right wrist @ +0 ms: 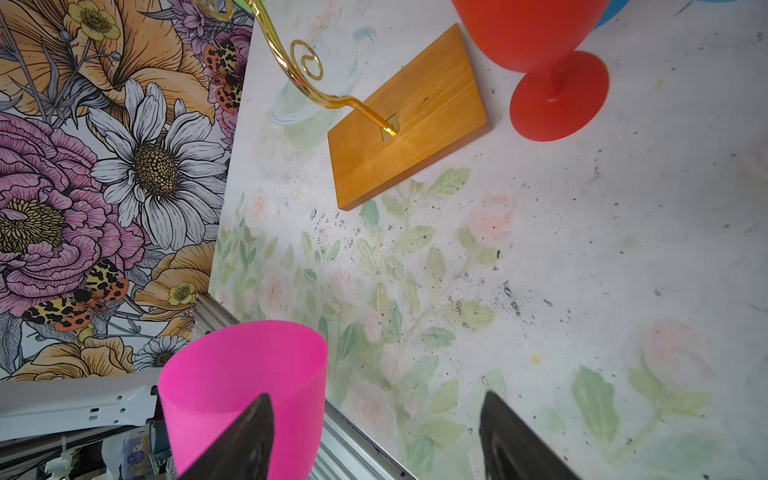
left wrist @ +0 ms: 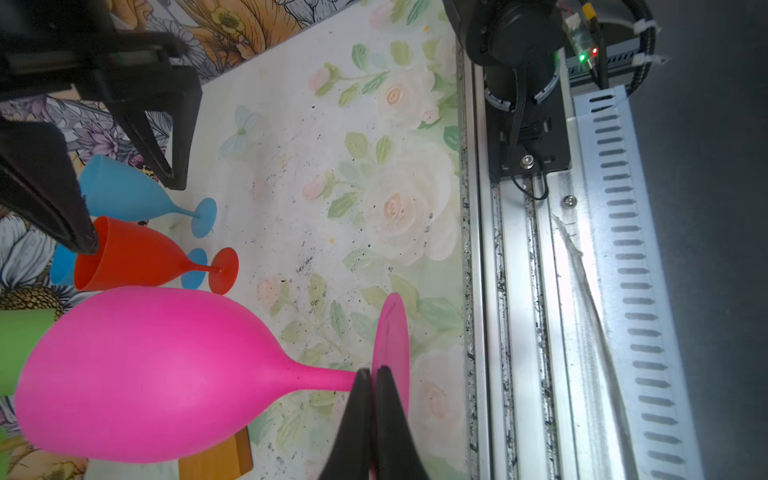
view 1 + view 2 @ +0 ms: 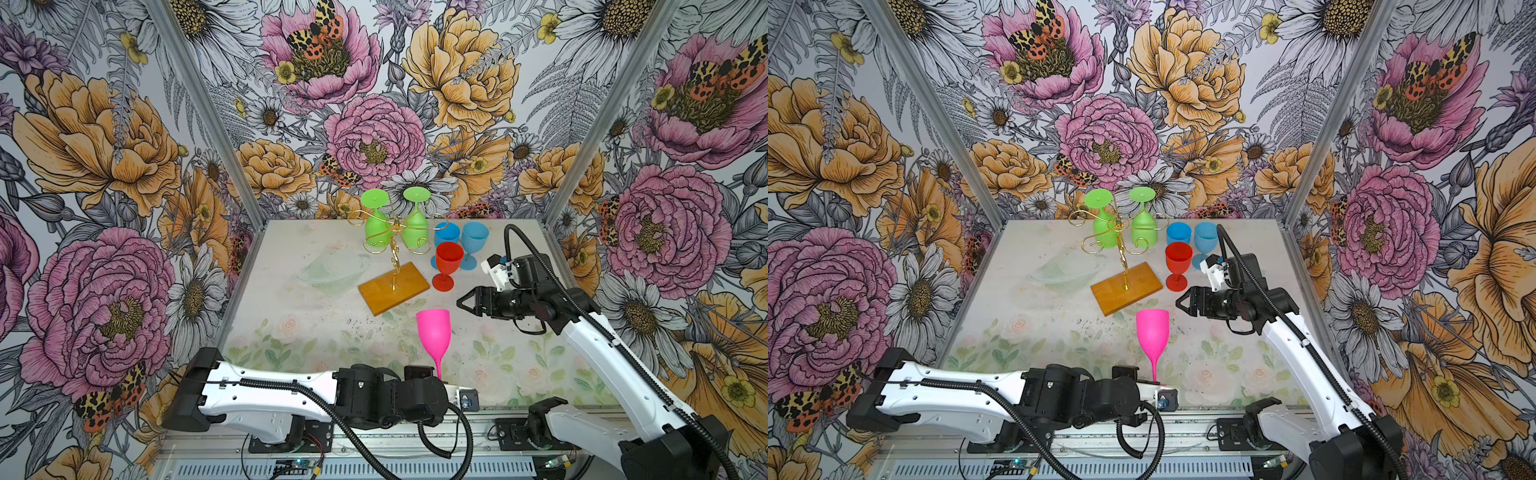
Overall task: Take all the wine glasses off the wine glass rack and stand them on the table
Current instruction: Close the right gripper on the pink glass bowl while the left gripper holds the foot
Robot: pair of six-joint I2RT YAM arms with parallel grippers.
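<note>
- Two fingers of my left gripper (image 2: 372,371) pinch the pink wine glass (image 2: 145,374) low on its stem, likely to hand it to my right gripper.
- My right gripper (image 3: 462,303) hangs wide and empty beside it.
- Behind, the wine glass rack (image 3: 394,288) holds two green glasses (image 3: 377,232) upside down.

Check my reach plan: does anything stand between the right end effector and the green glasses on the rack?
Yes, seemingly: the red glass stands upright between the open right end effector and the nearer green glass hanging on the rack.
</note>
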